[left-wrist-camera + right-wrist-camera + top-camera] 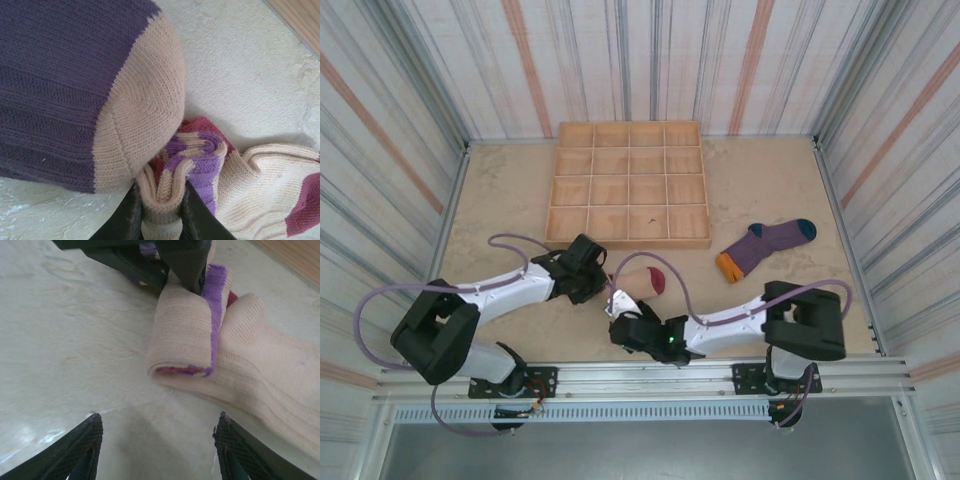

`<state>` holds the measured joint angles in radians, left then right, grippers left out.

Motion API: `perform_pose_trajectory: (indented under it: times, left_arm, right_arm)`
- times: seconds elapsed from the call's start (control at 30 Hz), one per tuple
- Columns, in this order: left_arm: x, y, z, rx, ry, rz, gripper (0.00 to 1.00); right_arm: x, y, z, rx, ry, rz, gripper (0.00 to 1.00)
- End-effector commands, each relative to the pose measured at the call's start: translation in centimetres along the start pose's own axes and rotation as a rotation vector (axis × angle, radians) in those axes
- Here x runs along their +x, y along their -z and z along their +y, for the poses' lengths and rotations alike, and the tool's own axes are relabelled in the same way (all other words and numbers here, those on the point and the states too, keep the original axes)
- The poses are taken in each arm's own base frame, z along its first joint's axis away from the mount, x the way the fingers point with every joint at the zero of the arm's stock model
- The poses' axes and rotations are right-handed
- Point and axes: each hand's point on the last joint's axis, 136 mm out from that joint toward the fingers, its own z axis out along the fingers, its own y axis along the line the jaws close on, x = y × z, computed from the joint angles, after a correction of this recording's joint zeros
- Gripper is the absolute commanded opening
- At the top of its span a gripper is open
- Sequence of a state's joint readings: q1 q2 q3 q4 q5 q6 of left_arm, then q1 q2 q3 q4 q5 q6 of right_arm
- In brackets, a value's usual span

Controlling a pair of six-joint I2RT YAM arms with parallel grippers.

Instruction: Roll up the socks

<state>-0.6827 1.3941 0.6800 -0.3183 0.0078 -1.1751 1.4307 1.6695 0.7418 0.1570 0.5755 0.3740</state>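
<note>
My left gripper is shut on the folded striped cuff of the cream sock, whose maroon toe points to the right. The dark purple sock with its tan toe lies bunched right above the pinched cuff, touching it. In the right wrist view the cream sock shows its cuff end folded over once, with the left fingers clamped on its far side. My right gripper stands open on bare table just short of that fold. The purple sock with teal toe and orange cuff lies flat to the right.
A wooden tray with several square compartments sits behind the socks at the table's middle. Striped walls close in the table on three sides. The two grippers are close together at the near centre.
</note>
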Motion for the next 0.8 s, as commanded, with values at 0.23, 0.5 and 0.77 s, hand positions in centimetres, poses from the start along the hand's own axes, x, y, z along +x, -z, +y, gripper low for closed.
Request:
perform_pose_trajectory:
  times: [0.23,0.5,0.77]
  left_arm:
    - [1.0,0.6,1.3,-0.025,0.006,0.039,0.0]
    - [1.1,0.9,1.2,-0.018,-0.008,0.044,0.0]
    - [1.2,1.1,0.4,0.021,-0.026,0.056,0.13]
  right_arm:
    - [-2.4,-2.8,0.1,0.179,0.202,-0.067,0.61]
    - [-0.5,-4.9,-1.2,0.235,0.183,-0.002,0.46]
    - [0.6,-4.7,-0.5,0.153,0.088,0.022,0.0]
